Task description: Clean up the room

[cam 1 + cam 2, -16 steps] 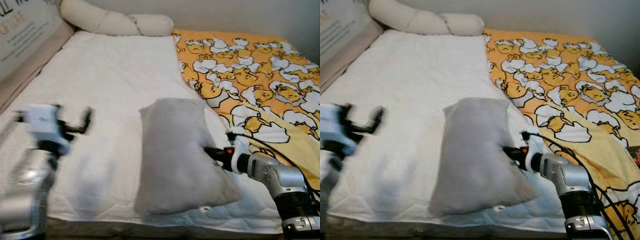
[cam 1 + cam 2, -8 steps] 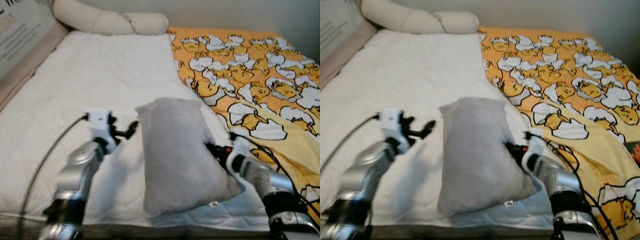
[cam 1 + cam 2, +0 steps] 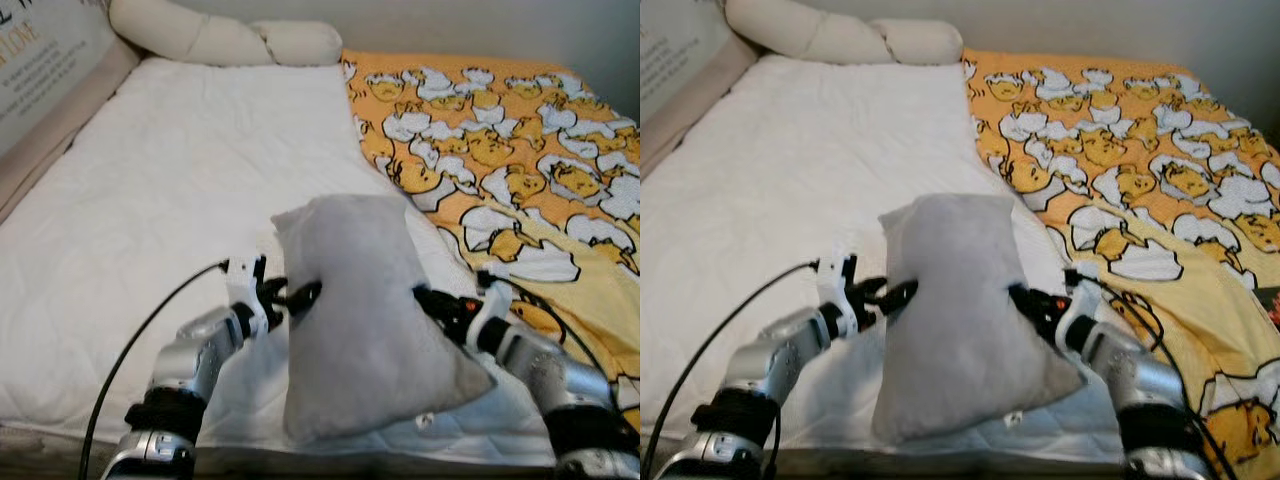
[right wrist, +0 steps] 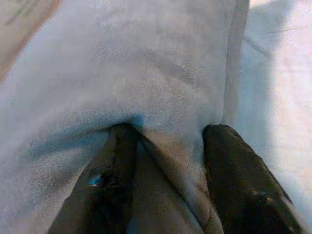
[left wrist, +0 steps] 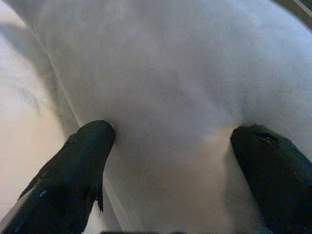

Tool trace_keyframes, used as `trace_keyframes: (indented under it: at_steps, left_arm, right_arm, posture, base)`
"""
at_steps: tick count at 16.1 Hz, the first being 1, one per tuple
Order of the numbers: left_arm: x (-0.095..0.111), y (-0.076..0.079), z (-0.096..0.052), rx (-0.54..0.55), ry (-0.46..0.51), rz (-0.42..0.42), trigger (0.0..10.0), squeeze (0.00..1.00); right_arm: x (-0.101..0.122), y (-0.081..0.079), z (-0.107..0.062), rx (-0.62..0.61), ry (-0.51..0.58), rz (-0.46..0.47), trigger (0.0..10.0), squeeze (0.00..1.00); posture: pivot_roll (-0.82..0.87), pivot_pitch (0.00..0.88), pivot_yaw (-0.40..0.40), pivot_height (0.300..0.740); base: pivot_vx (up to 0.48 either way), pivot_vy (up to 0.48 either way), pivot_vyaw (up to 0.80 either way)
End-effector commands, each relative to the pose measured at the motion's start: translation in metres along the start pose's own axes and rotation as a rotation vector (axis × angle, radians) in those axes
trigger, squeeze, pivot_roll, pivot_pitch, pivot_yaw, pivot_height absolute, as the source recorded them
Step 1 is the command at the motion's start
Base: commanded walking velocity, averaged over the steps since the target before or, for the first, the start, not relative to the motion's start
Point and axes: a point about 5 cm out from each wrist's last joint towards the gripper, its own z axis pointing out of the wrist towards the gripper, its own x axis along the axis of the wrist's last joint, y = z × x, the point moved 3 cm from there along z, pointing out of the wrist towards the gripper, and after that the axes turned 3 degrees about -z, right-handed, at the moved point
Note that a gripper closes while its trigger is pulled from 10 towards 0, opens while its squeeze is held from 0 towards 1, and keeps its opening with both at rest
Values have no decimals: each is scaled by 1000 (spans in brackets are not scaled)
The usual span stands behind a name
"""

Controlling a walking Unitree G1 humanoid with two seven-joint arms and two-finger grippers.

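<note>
A grey pillow [image 3: 355, 310] stands tilted on the white mattress [image 3: 180, 180] near the bed's front edge. My right gripper [image 3: 425, 297] is at the pillow's right side, shut on a fold of its fabric; in the right wrist view the cloth is pinched between the two black fingers [image 4: 122, 146]. My left gripper [image 3: 300, 295] presses against the pillow's left side. In the left wrist view its fingers [image 5: 87, 146] stand wide open with the grey pillow [image 5: 165, 87] bulging between them.
An orange blanket [image 3: 500, 140] printed with white and yellow figures covers the bed's right half. A long cream bolster [image 3: 220, 40] lies at the head. A board with lettering [image 3: 40, 70] runs along the left side. The mattress edge is just below my arms.
My left arm has swung in from the far left to the pillow's left side, fingers now touching it. The right gripper has kept its hold. The camera has shifted slightly.
</note>
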Motion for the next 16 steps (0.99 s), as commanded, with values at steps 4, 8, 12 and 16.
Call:
trace_keyframes:
  at_steps: [4,8,12,16]
  left_arm:
    - [-18,9,4,-98,-5,-116,10000,1000]
    - [-27,20,4,-199,-6,-146,10000,1000]
    - [-40,25,10,-205,-68,-50,10000,659]
    - [-53,31,16,-210,-164,28,10000,0]
  right_arm:
    - [8,7,-8,-17,-10,103,10000,1000]
    - [0,3,-10,17,-87,80,10000,1000]
    - [-16,3,-7,40,-130,-61,10000,949]
    - [-35,-15,6,134,-193,-62,9961,0]
  posture:
    - [-81,0,-69,740]
    - [-97,0,-59,740]
    - [-98,0,-51,740]
    - [-85,0,-52,740]
  base:
    - [0,0,0]
    - [0,0,0]
    - [0,0,0]
    - [0,0,0]
